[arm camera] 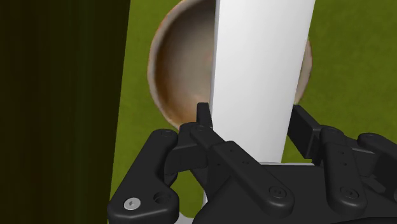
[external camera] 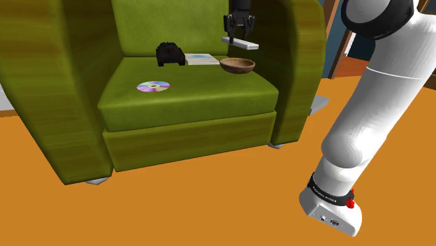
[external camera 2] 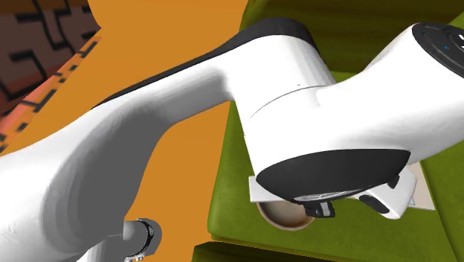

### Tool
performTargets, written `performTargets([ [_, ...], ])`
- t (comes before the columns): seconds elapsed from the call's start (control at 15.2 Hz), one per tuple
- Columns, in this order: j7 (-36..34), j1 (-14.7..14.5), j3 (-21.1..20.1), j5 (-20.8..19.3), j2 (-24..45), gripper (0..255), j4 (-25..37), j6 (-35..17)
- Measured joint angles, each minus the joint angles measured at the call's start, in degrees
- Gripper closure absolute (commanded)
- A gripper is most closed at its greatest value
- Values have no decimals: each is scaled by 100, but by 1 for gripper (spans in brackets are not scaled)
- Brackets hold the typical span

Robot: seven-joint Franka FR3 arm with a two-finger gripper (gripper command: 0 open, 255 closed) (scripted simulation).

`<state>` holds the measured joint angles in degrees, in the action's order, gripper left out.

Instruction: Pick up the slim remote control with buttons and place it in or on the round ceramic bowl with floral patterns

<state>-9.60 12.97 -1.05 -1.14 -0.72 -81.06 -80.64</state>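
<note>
Remote — plain white — sits clamped in the tool, above the brown bowl.

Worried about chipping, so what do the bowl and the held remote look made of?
The bowl: smooth brown with a paler inside and soft sheen, perhaps glazed ceramic or wood. The remote: plain matte white, no texture drawn, so its material is open.

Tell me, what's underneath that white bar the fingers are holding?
A brown bowl, on the green seat cushion. The white remote covers the middle of the bowl's inside, so I cannot tell whether anything lies there.
</note>
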Motion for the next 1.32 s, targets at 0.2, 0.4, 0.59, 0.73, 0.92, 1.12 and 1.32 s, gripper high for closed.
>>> performTargets([
  [0.2, 31, 15, 16, 4, -151, 255, -419, -268],
  [0.4, 35, 18, 20, 6, -220, 255, -730, -507],
  [0.59, 44, 24, 27, 8, -328, 255, -1102, -774],
  [0.73, 30, 18, 21, 9, -363, 255, -1293, -929],
  [0.92, 32, 22, 26, 7, -411, 255, -1512, -1109],
  [1.12, 35, 22, 26, 8, -429, 255, -1537, -1137],
  [1.32, 35, 22, 26, 8, -429, 0, -1536, -1136],
])
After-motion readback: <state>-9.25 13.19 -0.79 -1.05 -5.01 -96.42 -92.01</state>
